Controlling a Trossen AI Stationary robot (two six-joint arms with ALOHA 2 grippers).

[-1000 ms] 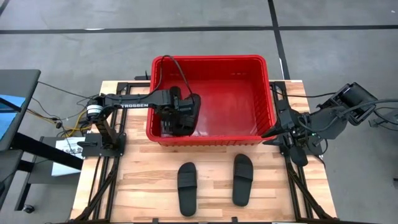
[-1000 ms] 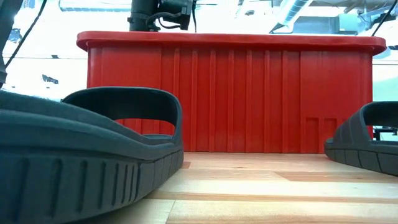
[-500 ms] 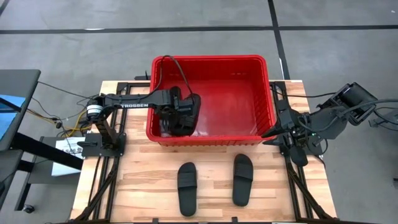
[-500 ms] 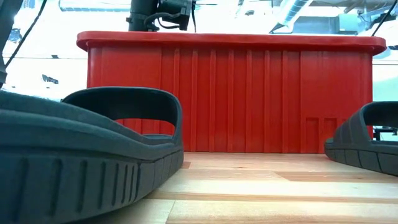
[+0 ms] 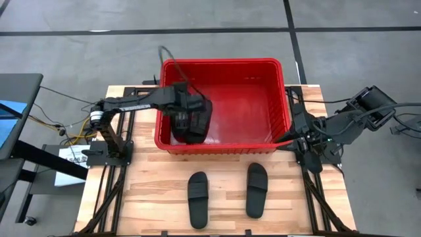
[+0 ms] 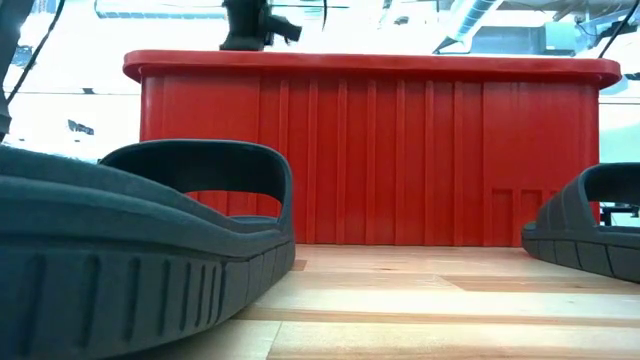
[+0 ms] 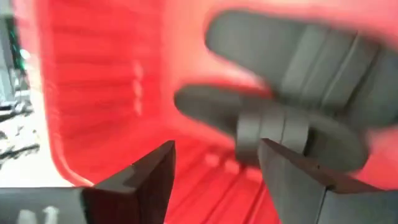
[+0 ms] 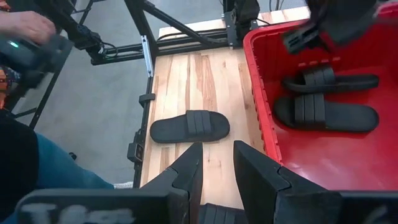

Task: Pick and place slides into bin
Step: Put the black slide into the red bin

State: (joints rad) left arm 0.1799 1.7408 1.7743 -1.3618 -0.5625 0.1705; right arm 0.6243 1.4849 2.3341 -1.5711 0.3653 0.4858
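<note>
The red bin [image 5: 276, 99] stands at the table's far middle; it also shows in the low view [image 6: 380, 150]. Two black slides [image 5: 196, 125] lie side by side, soles down, on its floor at the left end; they also show in the right wrist view [image 8: 326, 112]. Two more slides [image 5: 197, 199] [image 5: 256, 189] lie soles down on the table in front of the bin. My left gripper [image 5: 186, 105] [image 7: 214, 155] hovers open and empty over the slides in the bin. My right gripper [image 5: 289, 139] [image 8: 217, 152] waits a little open by the bin's near right corner.
Black frame rails run along both table sides [image 5: 112, 164]. A cable loops over the bin's far left corner [image 5: 168, 56]. A person's hand [image 8: 25, 25] holding a device shows beyond the table's near side. Bare wood lies between the bin and the two slides on the table [image 5: 227, 161].
My left gripper has risen from low over the two slides in the bin and drawn back toward the bin's far left corner. The two slides stay on the bin's floor.
</note>
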